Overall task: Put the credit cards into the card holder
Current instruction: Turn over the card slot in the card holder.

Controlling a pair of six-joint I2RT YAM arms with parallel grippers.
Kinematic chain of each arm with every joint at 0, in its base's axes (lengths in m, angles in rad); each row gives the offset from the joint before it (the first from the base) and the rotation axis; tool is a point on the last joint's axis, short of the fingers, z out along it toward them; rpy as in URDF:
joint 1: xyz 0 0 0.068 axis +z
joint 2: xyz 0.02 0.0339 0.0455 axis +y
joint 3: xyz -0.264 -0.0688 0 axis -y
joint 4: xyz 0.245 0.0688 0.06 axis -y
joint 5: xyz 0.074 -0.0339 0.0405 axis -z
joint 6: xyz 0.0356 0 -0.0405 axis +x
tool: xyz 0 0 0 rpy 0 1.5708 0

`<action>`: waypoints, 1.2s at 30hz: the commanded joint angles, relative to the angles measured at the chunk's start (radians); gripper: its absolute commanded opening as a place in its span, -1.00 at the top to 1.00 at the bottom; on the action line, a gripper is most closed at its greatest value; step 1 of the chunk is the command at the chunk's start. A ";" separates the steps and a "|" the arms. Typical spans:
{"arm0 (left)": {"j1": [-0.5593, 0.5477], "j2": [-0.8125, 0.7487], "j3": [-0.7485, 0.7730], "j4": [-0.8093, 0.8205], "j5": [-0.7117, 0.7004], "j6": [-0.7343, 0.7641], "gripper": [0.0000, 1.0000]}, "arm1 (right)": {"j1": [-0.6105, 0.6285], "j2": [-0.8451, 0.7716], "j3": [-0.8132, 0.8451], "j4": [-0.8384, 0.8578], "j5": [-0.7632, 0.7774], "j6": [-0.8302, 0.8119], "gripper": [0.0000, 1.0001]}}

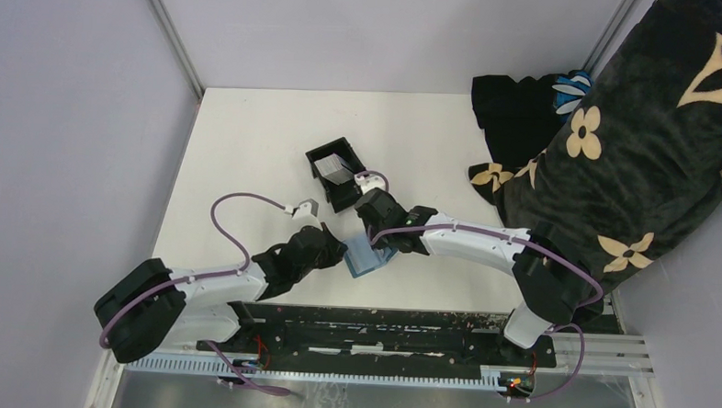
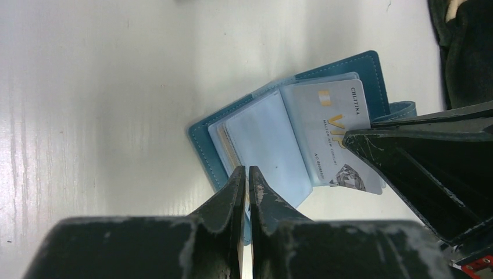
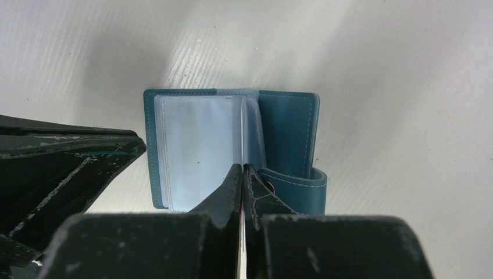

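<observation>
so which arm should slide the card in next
Right, probably: the right pincer is shut on the card, which lies over the open holder. The left pincer is clamped on the holder's near edge, steadying it.

The card holder (image 3: 288, 125) is covered in matt, stitched leather-like material — its sleeves (image 3: 197, 145) glossy clear plastic; the table (image 3: 407, 87) is finished smooth, faintly streaked.

We see a white desk (image 1: 250, 144) with a black open-topped box (image 1: 343, 200) standing near its middle. At the right, a large dark blanket (image 1: 635, 152) with cream flower motifs spills over the desk's edge. Just beside it lies a smaller black cloth (image 1: 513, 109) bearing a blue-and-white flower (image 1: 572, 89).
</observation>
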 commanded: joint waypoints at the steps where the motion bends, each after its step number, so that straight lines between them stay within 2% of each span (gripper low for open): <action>1: -0.008 0.049 0.054 0.059 0.007 0.019 0.77 | -0.022 -0.009 -0.016 0.064 -0.033 0.018 0.98; 10: -0.017 0.138 0.085 0.087 0.011 0.022 0.77 | -0.072 -0.022 -0.073 0.128 -0.112 0.044 0.98; 26: -0.019 0.172 0.048 0.090 -0.004 0.005 0.78 | -0.219 -0.080 -0.212 0.271 -0.317 0.109 0.98; 36: -0.018 0.176 0.038 0.090 -0.009 0.011 0.78 | -0.251 -0.062 -0.253 0.345 -0.396 0.141 0.98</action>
